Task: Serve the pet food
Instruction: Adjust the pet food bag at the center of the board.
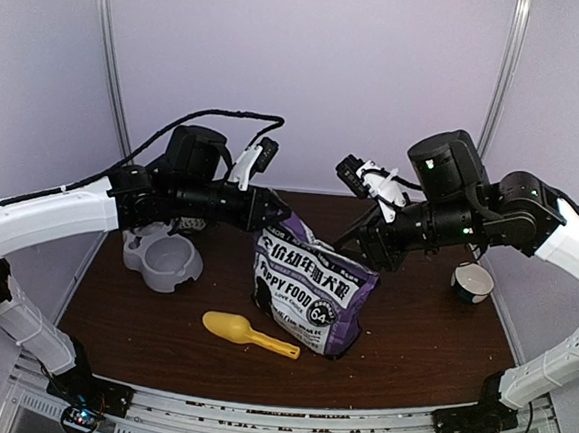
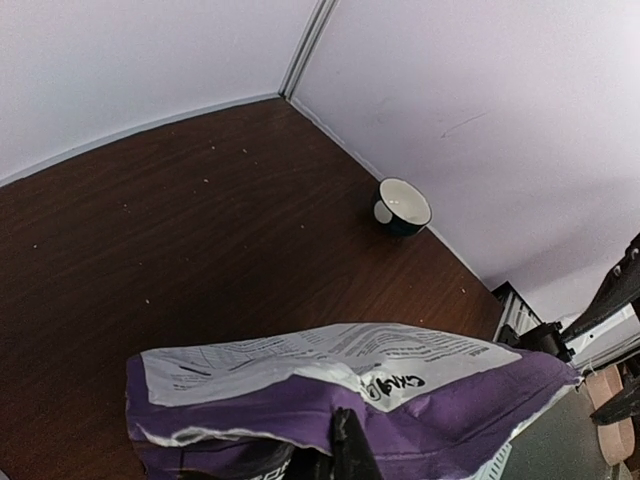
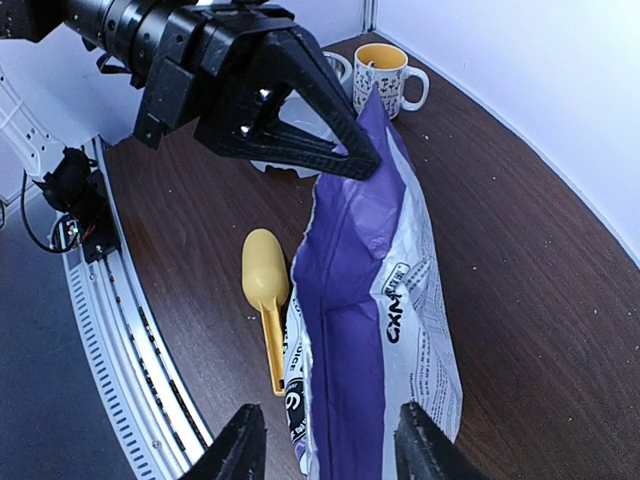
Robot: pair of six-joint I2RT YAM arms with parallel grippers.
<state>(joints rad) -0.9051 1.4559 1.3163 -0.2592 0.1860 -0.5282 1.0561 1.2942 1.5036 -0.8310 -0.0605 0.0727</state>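
The purple-and-white "PUPPY FOOD" bag (image 1: 308, 293) stands upright mid-table. The kibble is hidden inside it. My left gripper (image 1: 278, 214) is shut on the bag's top left corner; the right wrist view shows its fingers (image 3: 350, 160) pinching that corner. In the left wrist view one dark finger (image 2: 348, 445) presses the purple top edge of the bag (image 2: 400, 385). My right gripper (image 1: 369, 251) is open at the bag's upper right; its fingers (image 3: 240, 445) straddle the bag (image 3: 370, 330) without touching it.
A yellow scoop (image 1: 248, 334) lies on the table in front-left of the bag and also shows in the right wrist view (image 3: 266, 290). A grey double bowl (image 1: 162, 259) sits at the left. A dark cup (image 1: 473, 282) stands at the right. A white mug with a yellow inside (image 3: 386, 75) stands at the back.
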